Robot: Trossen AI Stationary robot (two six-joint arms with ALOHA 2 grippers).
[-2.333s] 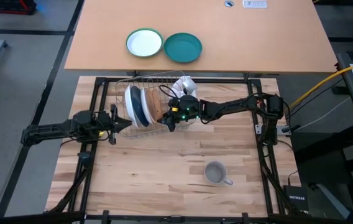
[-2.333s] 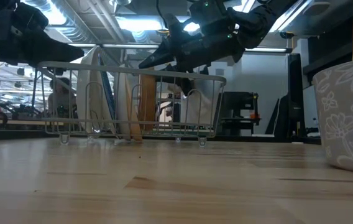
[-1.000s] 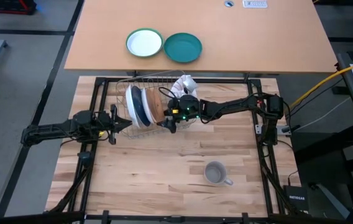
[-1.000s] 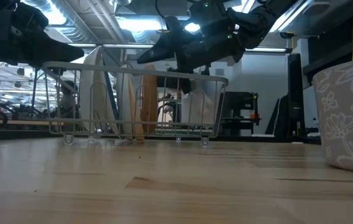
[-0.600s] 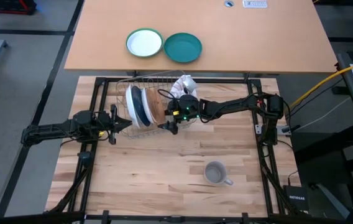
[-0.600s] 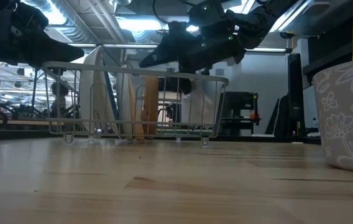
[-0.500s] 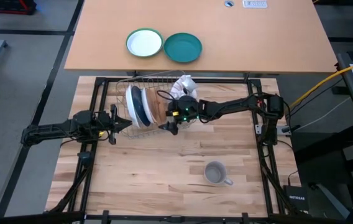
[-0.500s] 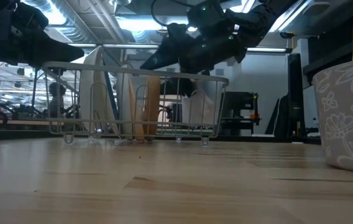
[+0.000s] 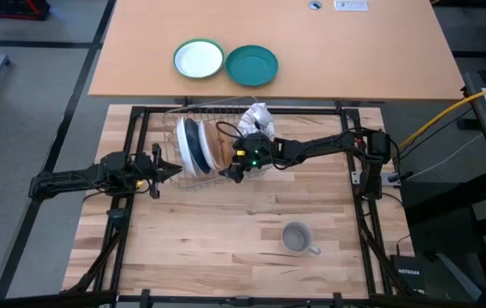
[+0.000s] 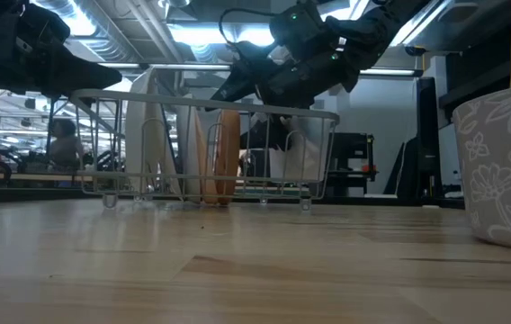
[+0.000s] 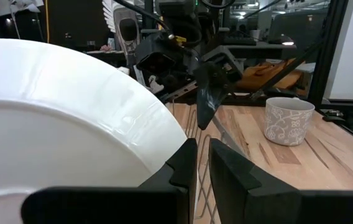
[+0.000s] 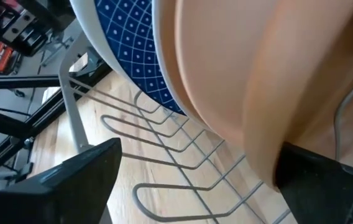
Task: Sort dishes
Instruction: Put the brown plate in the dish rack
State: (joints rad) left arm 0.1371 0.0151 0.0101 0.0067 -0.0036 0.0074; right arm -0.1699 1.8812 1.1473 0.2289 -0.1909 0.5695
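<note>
Since the earlier frames the wire rack [image 9: 198, 154] has slid a little toward the right arm, and the tan plate [image 9: 220, 150] in it now stands straighter, with the right gripper [image 9: 236, 169] spread wide around its edge rather than pinching it. The right wrist view shows what the others cannot: the left dark finger stands clear and the right one is up against the edge of the smooth wood-coloured plate [image 12: 238, 74], with a blue plate [image 12: 133, 56] patterned in a fine white grid just behind it and the rack's looped wire prongs [image 12: 183, 186] below. The low view shows the rack [image 10: 206, 148] as thin metal bars holding the plates on edge, the tan plate [image 10: 224, 153] among them near the rack's middle. The left wrist view is filled by a glossy white plate [image 11: 58, 118], and the left gripper [image 11: 202, 165] has its fingers nearly together at the rack's side; whether they clamp a wire I cannot tell. The mug [image 9: 297, 239], grey with a pale floral pattern, stands on the wooden table [image 9: 226, 248] well apart from the rack. Beyond the rack, on the far tan table, lie a green-rimmed plate [image 9: 198, 60] and a teal plate [image 9: 251, 66] side by side.
</note>
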